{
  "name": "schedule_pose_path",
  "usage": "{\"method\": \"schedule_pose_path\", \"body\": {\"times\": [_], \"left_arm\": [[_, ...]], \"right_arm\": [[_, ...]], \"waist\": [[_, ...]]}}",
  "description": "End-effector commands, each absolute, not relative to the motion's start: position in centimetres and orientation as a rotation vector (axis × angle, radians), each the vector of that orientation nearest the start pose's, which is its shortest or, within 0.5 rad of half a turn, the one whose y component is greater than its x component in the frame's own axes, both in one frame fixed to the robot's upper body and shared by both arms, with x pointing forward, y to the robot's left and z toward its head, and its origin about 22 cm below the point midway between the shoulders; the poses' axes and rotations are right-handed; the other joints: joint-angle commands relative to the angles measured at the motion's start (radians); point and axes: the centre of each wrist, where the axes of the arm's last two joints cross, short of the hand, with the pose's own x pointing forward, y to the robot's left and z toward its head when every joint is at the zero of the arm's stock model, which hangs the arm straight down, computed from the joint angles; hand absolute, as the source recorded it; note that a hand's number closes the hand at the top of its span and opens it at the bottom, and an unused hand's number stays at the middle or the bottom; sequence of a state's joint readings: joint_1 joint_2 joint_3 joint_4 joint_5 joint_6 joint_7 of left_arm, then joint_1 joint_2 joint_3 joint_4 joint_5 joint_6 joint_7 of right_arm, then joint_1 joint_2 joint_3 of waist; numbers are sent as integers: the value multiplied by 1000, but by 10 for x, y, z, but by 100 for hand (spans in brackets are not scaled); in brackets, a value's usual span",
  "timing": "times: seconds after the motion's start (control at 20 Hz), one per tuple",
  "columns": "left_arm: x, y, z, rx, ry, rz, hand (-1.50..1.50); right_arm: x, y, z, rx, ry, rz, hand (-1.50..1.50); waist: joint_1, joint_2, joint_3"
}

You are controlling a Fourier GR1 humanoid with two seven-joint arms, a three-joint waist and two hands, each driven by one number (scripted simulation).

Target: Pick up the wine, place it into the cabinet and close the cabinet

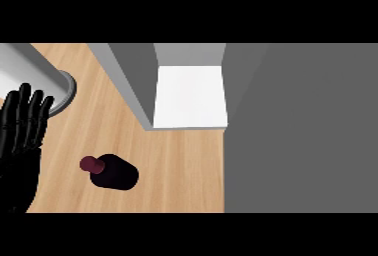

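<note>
— Where's the wine (117, 174) standing?
— On the worktop (184, 170), near the open cabinet (136, 85). My left hand (22, 135) is resting beside it, fingers straight, empty. I'm aiming to wrap its body, not the neck.

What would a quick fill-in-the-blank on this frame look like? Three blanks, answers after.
1. The wine bottle sits on the wooden kitchen ____, outside the cabinet.
2. The only robot hand in view is the robot's ____ one, resting at the view's edge with fingers up.
3. The inside of the cabinet is ____ in colour.

Missing words: counter; left; white.
</note>
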State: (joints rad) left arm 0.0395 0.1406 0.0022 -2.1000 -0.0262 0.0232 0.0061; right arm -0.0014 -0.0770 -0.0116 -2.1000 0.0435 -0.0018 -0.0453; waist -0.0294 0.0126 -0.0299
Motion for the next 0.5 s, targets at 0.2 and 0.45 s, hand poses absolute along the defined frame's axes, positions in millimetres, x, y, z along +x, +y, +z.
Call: {"method": "schedule_pose_path", "body": {"times": [0.2,0.45], "left_arm": [[164,250,95,117,-2063,-53,-150],[147,216,110,-92,-1919,185,-150]], "right_arm": [[167,-242,132,-60,-2097,121,-150],[156,-233,151,172,-1988,289,-150]], "waist": [[30,-16,29],[30,-18,30]]}}
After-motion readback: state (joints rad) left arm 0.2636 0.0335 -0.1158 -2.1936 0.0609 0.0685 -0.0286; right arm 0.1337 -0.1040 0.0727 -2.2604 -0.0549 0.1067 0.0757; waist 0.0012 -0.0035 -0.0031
